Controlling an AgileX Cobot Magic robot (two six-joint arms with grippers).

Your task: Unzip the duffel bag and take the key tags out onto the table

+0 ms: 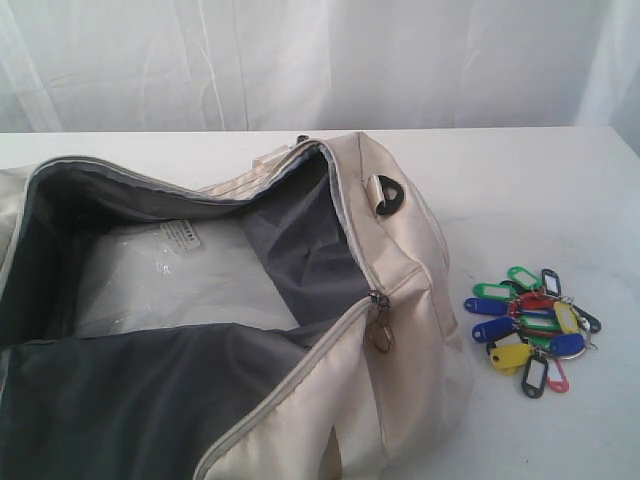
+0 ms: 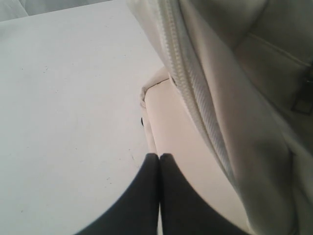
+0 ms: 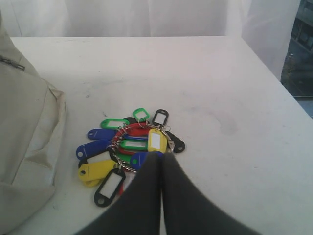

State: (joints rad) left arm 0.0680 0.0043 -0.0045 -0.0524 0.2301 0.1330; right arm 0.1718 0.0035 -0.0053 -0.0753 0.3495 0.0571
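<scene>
The cream duffel bag [image 1: 400,300] lies unzipped on the white table [image 1: 520,180], its grey lining and a clear plastic packet showing inside. The bunch of coloured key tags [image 1: 530,325] lies on the table just right of the bag. Neither gripper shows in the exterior view. In the right wrist view my right gripper [image 3: 162,154] is shut with nothing in it, its tips well above the table. In the left wrist view my left gripper [image 2: 159,156] is almost shut, close to the duffel bag's [image 2: 234,88] zipper edge.
A metal zipper pull [image 1: 380,325] hangs at the bag's open end and a black D-ring [image 1: 390,195] sits on top. White curtain [image 1: 320,60] backs the table. Bare tabletop [image 3: 220,88] stretches right of the tags to the table edge.
</scene>
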